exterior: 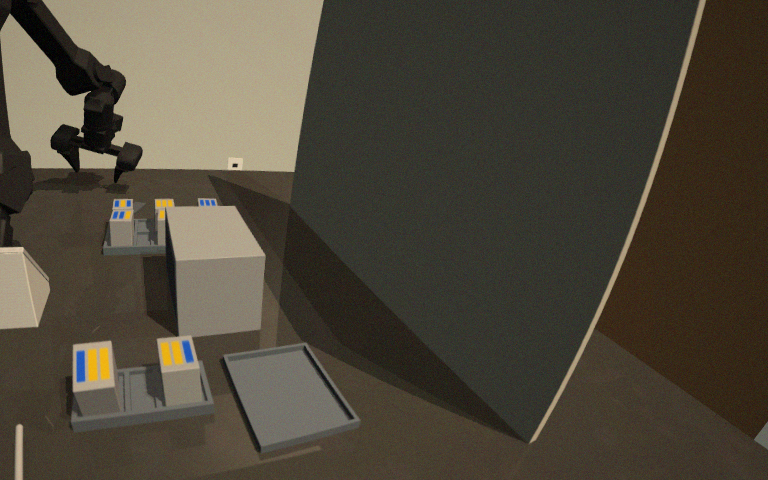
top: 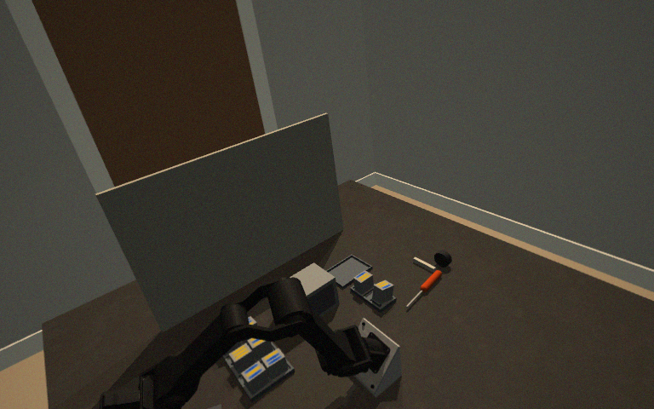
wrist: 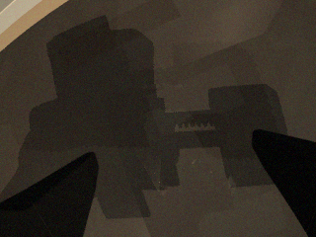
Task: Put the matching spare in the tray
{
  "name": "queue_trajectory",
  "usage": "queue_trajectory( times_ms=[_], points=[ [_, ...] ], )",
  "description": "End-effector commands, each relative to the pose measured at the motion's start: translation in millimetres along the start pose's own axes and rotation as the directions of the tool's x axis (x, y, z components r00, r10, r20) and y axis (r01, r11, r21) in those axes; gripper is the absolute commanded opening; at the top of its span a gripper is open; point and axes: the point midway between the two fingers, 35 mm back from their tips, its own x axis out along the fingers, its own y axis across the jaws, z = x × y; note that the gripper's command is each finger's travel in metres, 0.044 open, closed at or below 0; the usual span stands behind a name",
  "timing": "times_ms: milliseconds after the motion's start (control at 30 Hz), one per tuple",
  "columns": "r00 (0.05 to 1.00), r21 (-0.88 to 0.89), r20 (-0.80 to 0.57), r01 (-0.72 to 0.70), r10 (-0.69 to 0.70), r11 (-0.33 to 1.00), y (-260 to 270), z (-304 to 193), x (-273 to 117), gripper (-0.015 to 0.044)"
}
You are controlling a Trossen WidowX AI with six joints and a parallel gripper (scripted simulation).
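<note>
My gripper (exterior: 96, 176) (wrist: 176, 149) is open and empty above the table, beyond the far rack (exterior: 133, 250). In that rack, spares show blue-yellow-blue (exterior: 122, 203), blue-blue-yellow (exterior: 121, 229), three yellow bars (exterior: 164, 203) and three blue bars (exterior: 207, 202); another is mostly hidden behind the box. The near rack (exterior: 141, 420) holds a blue-yellow-yellow spare (top: 383, 291) (exterior: 93, 373) and a yellow-yellow-blue spare (top: 363, 282) (exterior: 180, 367). The flat grey tray (top: 352, 269) (exterior: 288, 396) is empty. I cannot make out the mounted unit or its code in any view.
A grey box (top: 315, 277) (exterior: 218, 294) stands between the racks. A tall upright panel (top: 226, 216) (exterior: 481, 198) runs beside it. A pale wedge bracket (top: 391, 371) (exterior: 16, 294) is by the arm's base. A red-handled screwdriver (top: 430, 280) and a black round-headed object (top: 442, 258) lie beyond the near rack.
</note>
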Motion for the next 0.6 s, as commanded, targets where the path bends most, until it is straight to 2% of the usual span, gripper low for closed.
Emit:
queue_trajectory(
  times_ms=[0, 267, 567],
  points=[
    [0.994, 0.013, -0.041, 0.101, -0.101, 0.995, -41, -1, -1, 0.044],
    [0.922, 0.118, -0.197, 0.361, -0.335, 0.925, -167, -19, -37, 0.044],
    [0.8, 0.285, -0.381, 0.579, -0.464, 0.764, -288, -70, -130, 0.044]
  ],
)
